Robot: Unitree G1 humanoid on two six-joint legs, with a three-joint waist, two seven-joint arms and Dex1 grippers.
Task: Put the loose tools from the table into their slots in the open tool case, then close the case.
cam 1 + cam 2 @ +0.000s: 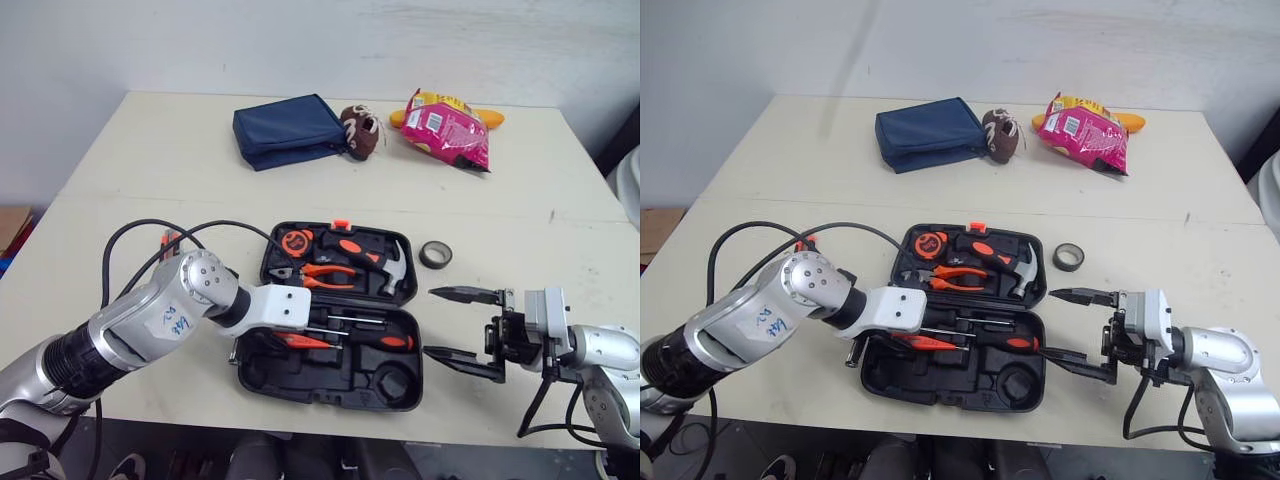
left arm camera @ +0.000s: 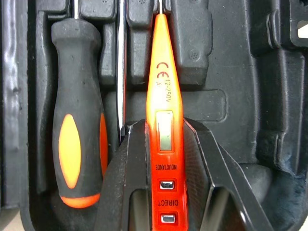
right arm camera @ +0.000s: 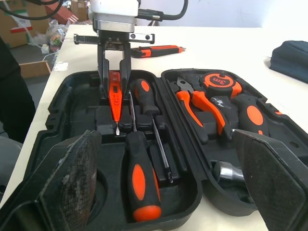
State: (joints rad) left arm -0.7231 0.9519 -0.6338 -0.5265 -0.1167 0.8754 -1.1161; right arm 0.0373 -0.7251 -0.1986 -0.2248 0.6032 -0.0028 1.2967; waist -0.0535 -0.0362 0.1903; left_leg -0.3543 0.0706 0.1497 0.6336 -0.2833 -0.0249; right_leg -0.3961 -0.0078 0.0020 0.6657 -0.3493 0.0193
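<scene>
Off to the left of the tool case (image 1: 330, 402), an orange-and-black tool (image 3: 154, 49) lies loose on the table (image 1: 150, 150). My left pincer (image 2: 164, 125) reaches into the near half of the case, its two fingers closed snugly on the flat sides of the orange tester pen (image 2: 163, 72). The pen lies along the moulded tray, its metal tip pointing away from my wrist. Just beside it runs a thin steel shaft (image 2: 121, 72), then a black-and-orange screwdriver (image 2: 77, 120) seated in its slot. The case's far half holds the tape measure (image 1: 296, 240), pliers (image 1: 330, 272) and hammer (image 1: 395, 270). The black tape roll (image 1: 435, 254) sits on the table just right of the case. My right pincer (image 1: 430, 321) hovers near the case's right edge, fingers spread wide, gripping nothing.
</scene>
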